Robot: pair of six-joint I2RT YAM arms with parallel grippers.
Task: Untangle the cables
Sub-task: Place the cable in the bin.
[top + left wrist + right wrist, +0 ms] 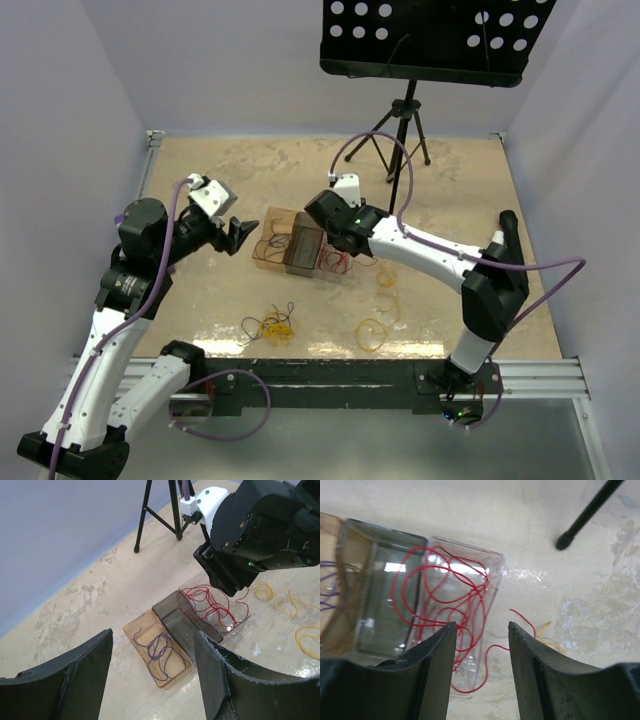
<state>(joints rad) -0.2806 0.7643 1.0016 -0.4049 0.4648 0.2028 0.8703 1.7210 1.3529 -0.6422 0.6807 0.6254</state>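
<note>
Here, a tan, mottled table (200, 180) fenced by pale lilac walls carries the whole scene, with a black perforated music stand (430, 35) on a tripod at its far edge. Two white-and-black arms reach in from the near rail: the left arm (130, 290) bends up at the left side, and the right arm (440, 255) stretches across from the right towards the middle.

The left gripper (238, 232) hovers just left of a row of trays, its jaws spread wide and empty. The right gripper (481, 626) hangs directly over the rightmost tray, its two dark fingers (437, 660) parted and clasping nothing.

Three small trays sit side by side, touching, near the table's centre: an amber tray (131, 629) on the left, a smoky dark tray (165, 611) in the middle and a clear tray (495, 560) on the right.

The red cables (207, 602) lie in tangled loops inside the clear tray, with one strand spilling over its right edge onto the table. The purple cables (159, 652) curl inside the amber tray. Loose yellow cables (385, 300) lie in loops on the bare table to the right of the trays, and a knotted clump of yellow and dark wires (272, 325) rests nearer the front edge, well apart from both grippers.
</note>
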